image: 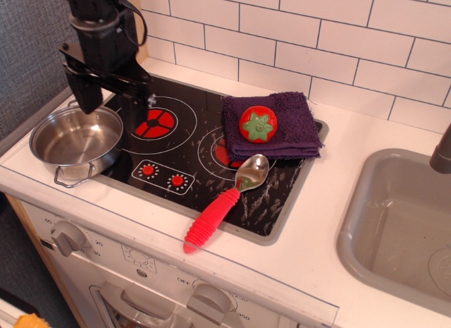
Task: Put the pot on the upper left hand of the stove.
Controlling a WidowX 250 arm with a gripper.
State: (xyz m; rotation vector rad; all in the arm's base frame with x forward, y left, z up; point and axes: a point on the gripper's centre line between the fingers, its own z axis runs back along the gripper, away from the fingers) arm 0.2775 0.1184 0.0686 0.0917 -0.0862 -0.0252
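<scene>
The shiny steel pot (76,141) with wire loop handles sits at the lower left corner of the stove, partly over the grey rim and the white counter. It is empty. The black stove (190,155) has a white-ringed red burner (154,122) at its upper left, which is bare. My gripper (111,104) is open, fingers pointing down, and hangs just above the far edge of the pot, between the pot and the upper left burner. It holds nothing.
A purple cloth (273,125) with a red tomato toy (258,124) covers the right burner. A spoon with a red handle (224,202) lies across the stove's front right. A grey sink (394,222) is at the right. A tiled wall stands behind.
</scene>
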